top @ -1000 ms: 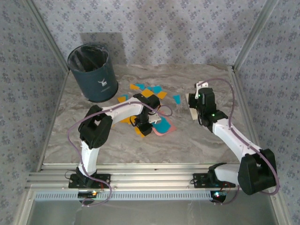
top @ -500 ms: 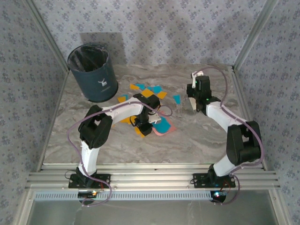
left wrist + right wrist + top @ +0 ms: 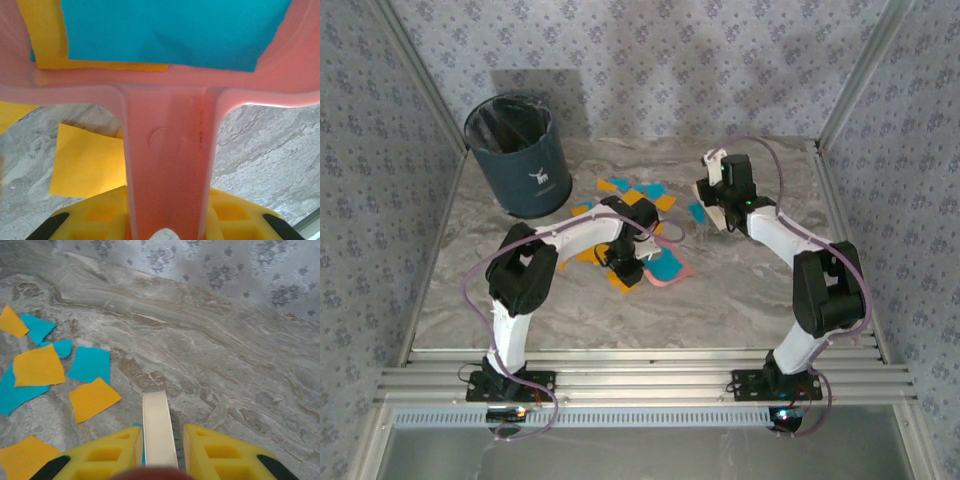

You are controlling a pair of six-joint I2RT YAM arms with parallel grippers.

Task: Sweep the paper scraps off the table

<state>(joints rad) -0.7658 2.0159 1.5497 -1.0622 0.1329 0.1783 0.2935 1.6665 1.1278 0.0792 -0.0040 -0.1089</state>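
My left gripper is shut on the handle of a pink dustpan lying on the table. A cyan scrap and an orange one lie in the pan. Orange and cyan paper scraps are scattered just beyond it, and one orange scrap lies beside the handle. My right gripper is shut on a cream brush, bristles down on the table, right of the scraps. A cyan scrap lies right next to the brush.
A dark blue bin with a black liner stands at the back left of the table. Patterned walls close in the back and both sides. An aluminium frame runs along the near edge.
My right arm has swung left and towards the back with the brush, ending close to the scraps. The left arm and the dustpan have stayed put.
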